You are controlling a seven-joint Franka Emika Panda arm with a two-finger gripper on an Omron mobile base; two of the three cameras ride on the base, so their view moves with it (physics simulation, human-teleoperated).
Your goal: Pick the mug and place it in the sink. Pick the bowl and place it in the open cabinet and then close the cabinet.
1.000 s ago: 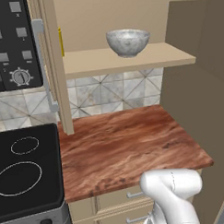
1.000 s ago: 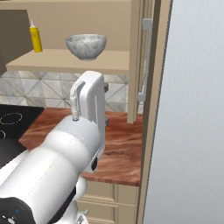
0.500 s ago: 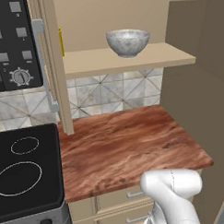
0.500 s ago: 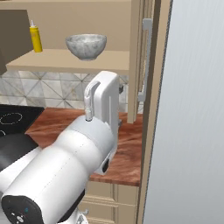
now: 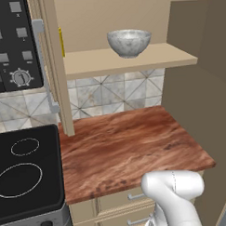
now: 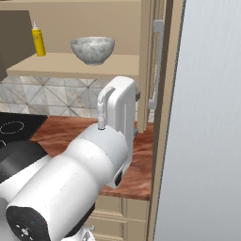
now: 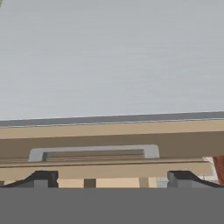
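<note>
With the bowl [image 5: 129, 42] already resting on the open cabinet [image 5: 131, 60] shelf, the empty pincer [image 7: 111, 180] stands spread wide facing the door's silver bar handle [image 7: 93, 152], which looks stiff, smooth and best pushed or gripped mid-bar.

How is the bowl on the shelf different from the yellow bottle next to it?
The bowl is wide, low, round and speckled grey-white; the yellow bottle is tall, thin and plain yellow. The bowl is open on top; the bottle narrows to a pointed cap. Both stand upright on the cabinet shelf.
</note>
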